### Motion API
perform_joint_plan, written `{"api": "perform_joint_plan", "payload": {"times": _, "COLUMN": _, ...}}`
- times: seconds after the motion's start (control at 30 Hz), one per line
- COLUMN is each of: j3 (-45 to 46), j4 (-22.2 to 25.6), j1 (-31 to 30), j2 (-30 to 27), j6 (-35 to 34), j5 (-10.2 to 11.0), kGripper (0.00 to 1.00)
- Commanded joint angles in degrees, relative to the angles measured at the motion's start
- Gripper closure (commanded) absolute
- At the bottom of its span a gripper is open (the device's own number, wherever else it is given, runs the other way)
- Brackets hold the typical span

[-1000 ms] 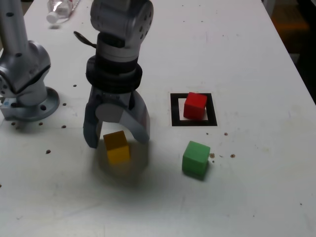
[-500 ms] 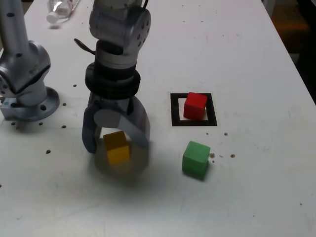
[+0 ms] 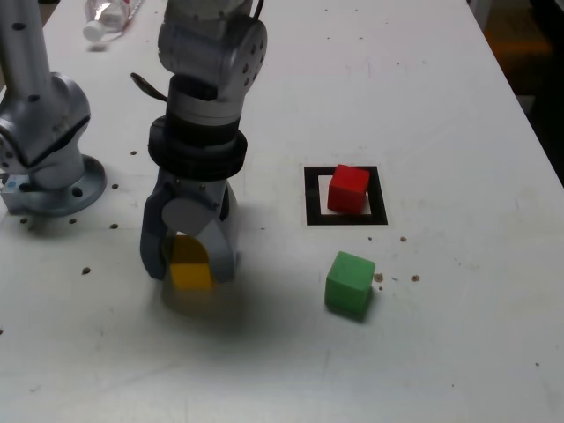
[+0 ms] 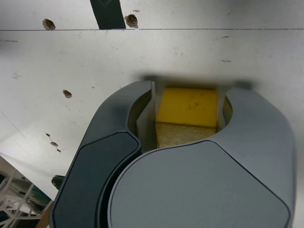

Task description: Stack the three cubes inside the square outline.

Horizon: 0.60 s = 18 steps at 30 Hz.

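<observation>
Pinching yellow cube (image 3: 190, 274), hand (image 3: 189, 263) over speckled white table (image 3: 423, 106), bottle (image 3: 106, 18) far

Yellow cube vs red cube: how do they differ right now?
The yellow cube sits clamped between the tool's jaws; the red cube stands free, nothing touching it. The red cube is inside the square outline; the yellow cube is outside it, on the bare table toward the exterior view's left. Both look alike in size and shape.
</observation>
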Motion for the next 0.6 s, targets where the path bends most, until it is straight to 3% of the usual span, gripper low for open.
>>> {"api": "perform_joint_plan", "payload": {"times": 0.0, "j3": -0.31, "j4": 0.16, "j1": -0.1, "j2": -0.5, "j6": 0.18, "j5": 0.36, "kGripper": 0.6}}
{"api": "perform_joint_plan", "payload": {"times": 0.17, "j3": -1.33, "j4": 1.29, "j1": -0.1, "j2": -1.26, "j6": -0.02, "j5": 1.24, "kGripper": 0.6}}
{"api": "perform_joint_plan", "payload": {"times": 0.4, "j3": -9.31, "j4": 10.21, "j1": -0.1, "j2": -2.72, "j6": -1.73, "j5": 6.3, "kGripper": 0.6}}
{"api": "perform_joint_plan", "payload": {"times": 0.57, "j3": -13.57, "j4": 13.91, "j1": -0.09, "j2": -2.65, "j6": -1.8, "j5": 8.49, "kGripper": 0.6}}
